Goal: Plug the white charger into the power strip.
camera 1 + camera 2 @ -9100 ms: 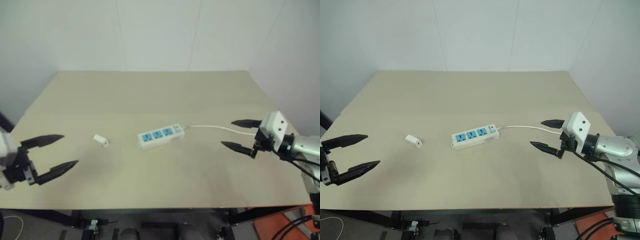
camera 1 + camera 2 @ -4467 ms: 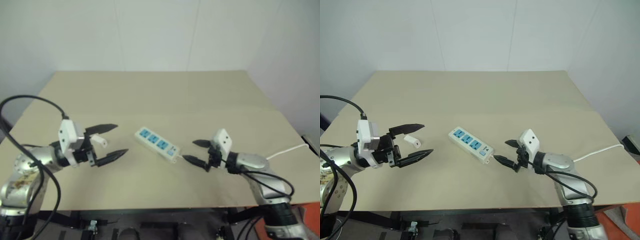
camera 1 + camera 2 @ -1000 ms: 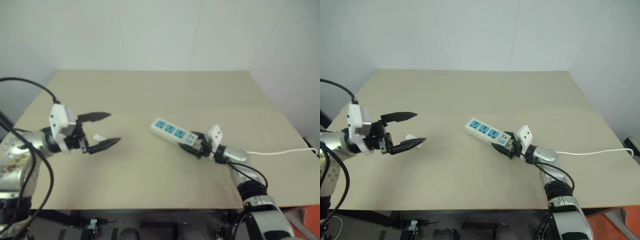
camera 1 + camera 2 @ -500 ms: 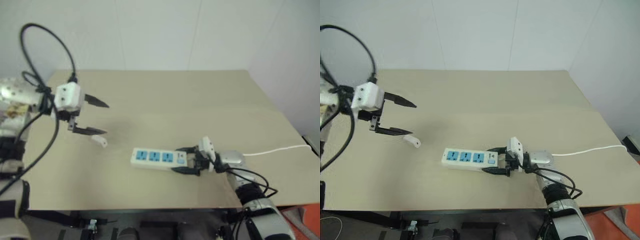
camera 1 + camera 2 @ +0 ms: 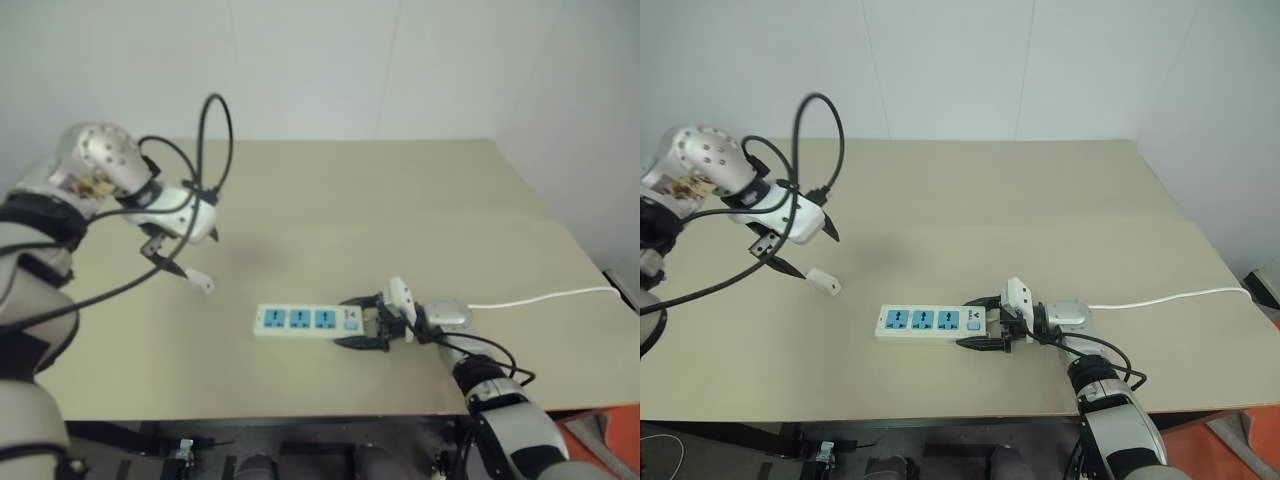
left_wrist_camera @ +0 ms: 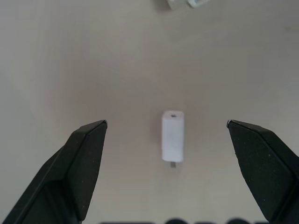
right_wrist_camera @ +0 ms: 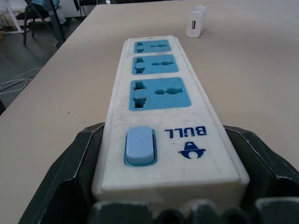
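At about nine o'clock on the table (image 5: pixel 1060 190), the left gripper (image 5: pixel 800 250) hangs over the white charger (image 5: pixel 823 282), pointing steeply down with its two black fingers (image 6: pixel 84 154) spread as wide as they go and nothing between them but the charger lying flat on the bare surface below, untouched. Toward six o'clock lies the power strip (image 5: pixel 930 323), its three blue sockets facing up and its switch end turned to the right. The right gripper (image 5: pixel 985 321) has its fingers pressed against both sides of that switch end, holding it. A thin cord (image 5: pixel 1170 296) trails off toward three o'clock.
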You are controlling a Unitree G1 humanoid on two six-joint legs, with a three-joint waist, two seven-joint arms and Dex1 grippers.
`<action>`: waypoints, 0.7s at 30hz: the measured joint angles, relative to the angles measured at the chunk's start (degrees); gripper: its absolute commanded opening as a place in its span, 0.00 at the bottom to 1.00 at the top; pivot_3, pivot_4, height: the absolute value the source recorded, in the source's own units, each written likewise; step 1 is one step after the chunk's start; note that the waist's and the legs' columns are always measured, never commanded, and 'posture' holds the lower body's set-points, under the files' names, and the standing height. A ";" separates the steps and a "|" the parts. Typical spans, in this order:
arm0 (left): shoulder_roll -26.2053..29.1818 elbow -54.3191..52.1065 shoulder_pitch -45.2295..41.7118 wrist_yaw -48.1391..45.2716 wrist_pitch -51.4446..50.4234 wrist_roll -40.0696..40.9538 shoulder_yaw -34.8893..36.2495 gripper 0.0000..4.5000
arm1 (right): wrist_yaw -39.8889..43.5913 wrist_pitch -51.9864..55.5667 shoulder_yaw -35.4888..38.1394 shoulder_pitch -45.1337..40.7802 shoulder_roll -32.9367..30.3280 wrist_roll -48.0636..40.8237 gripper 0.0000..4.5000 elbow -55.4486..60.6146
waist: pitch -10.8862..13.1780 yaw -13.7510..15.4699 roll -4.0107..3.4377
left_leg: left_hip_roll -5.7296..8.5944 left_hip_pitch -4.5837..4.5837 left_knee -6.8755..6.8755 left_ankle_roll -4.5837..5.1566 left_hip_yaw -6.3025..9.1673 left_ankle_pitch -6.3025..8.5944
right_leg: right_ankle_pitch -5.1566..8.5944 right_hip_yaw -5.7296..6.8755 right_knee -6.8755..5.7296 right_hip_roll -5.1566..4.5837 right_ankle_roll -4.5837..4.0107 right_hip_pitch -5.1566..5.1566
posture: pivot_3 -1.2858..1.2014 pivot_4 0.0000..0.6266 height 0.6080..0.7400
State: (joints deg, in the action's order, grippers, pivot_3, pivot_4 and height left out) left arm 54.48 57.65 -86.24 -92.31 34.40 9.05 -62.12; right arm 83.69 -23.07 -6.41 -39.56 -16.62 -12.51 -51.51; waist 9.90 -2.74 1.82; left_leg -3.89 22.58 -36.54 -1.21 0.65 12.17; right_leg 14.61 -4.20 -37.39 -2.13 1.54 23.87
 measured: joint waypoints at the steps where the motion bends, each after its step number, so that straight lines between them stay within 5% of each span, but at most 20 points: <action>1: -0.95 1.23 -0.54 0.00 0.35 -0.01 -0.88 1.00 | 0.03 -0.19 0.11 -0.12 0.00 0.01 0.76 -0.37 | 0.00 0.07 0.00 | 0.00 0.00 -0.04 0.00 0.00 0.00 | 0.01 0.00 -0.04 0.00 0.01 0.00 | 0.52 0.24 1.00; 9: -9.16 8.63 -2.49 0.00 0.85 -3.70 -3.34 1.00 | 0.12 -0.31 0.17 -0.72 0.26 0.50 0.76 -1.05 | 0.00 -0.11 0.00 | 0.03 0.01 -0.13 0.01 0.00 0.01 | 0.04 -0.05 -0.20 0.01 0.05 0.05 | 0.52 0.24 1.00; 21: -12.42 12.37 0.13 0.01 6.05 -14.52 -3.83 1.00 | -1.10 -0.08 0.20 -0.68 0.48 0.77 0.76 -0.74 | -0.01 -0.22 0.01 | 0.04 0.03 -0.18 0.02 0.01 0.01 | 0.03 -0.07 -0.26 0.01 0.05 0.08 | 0.52 0.24 1.00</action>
State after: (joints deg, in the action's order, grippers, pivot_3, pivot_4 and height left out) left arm 42.06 70.02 -86.11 -92.30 40.45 -5.48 -65.96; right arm 82.59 -23.15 -6.22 -40.24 -16.14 -11.74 -52.25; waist 9.90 -2.95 1.83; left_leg -3.85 22.61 -36.72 -1.19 0.66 12.18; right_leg 14.64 -4.27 -37.65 -2.12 1.59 23.95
